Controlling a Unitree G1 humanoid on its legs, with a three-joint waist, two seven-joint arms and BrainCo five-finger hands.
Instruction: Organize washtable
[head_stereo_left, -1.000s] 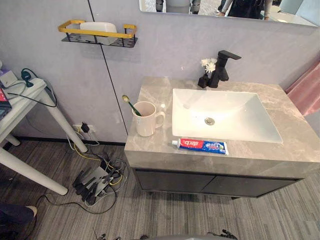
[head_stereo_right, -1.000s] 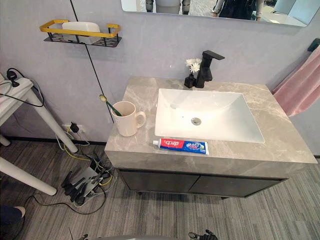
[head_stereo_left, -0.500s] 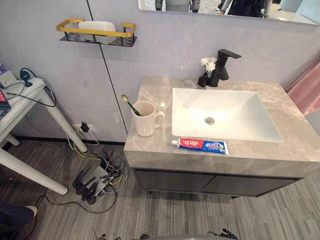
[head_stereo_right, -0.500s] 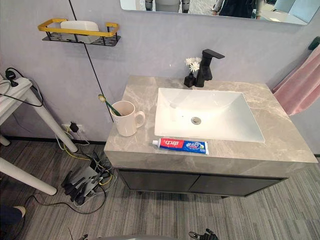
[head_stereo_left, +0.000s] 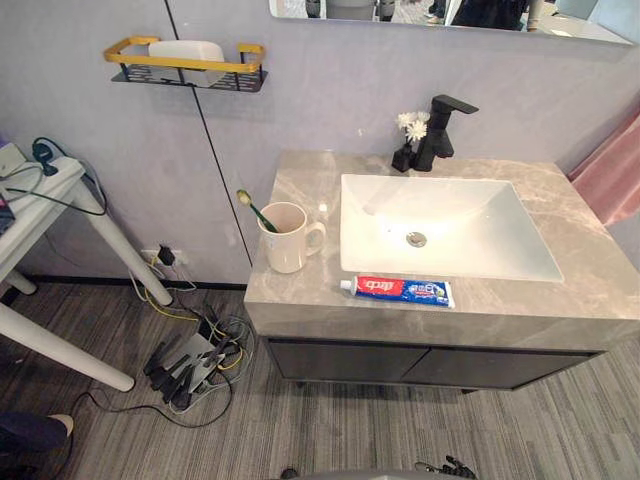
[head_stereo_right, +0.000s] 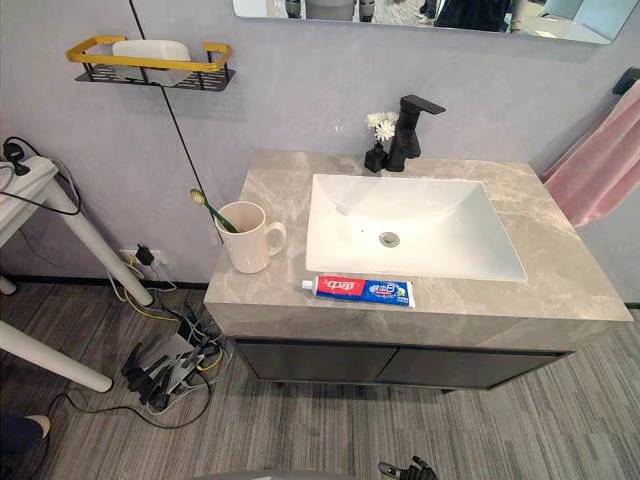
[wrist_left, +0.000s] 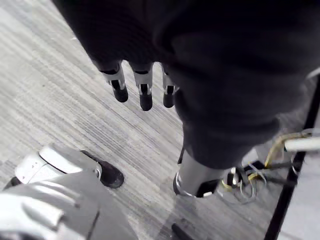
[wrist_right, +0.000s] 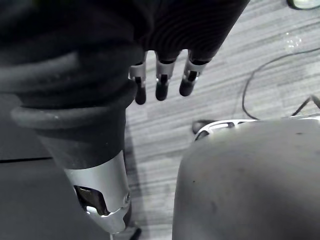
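Note:
A cream mug (head_stereo_left: 286, 238) stands on the left of the grey marble washtable top (head_stereo_left: 300, 180) with a green toothbrush (head_stereo_left: 250, 204) leaning out of it. A red and blue toothpaste tube (head_stereo_left: 397, 290) lies flat on the front strip, just before the white sink (head_stereo_left: 450, 255). My left hand (wrist_left: 142, 85) hangs over the floor, fingers relaxed and holding nothing. Over the floor too, my right hand (wrist_right: 160, 80) is open and empty. Both hands are low and away from the washtable.
A black faucet (head_stereo_left: 440, 130) and a small vase of white flowers (head_stereo_left: 408, 135) stand behind the sink. A gold-railed wall shelf (head_stereo_left: 185, 62) holds a white soap dish. A pink towel (head_stereo_left: 612, 170) hangs at the right. A white table (head_stereo_left: 40, 200) and floor cables (head_stereo_left: 190, 360) lie left.
The whole picture has shifted a little, so the camera moved. The mug, toothbrush and toothpaste tube lie where they were.

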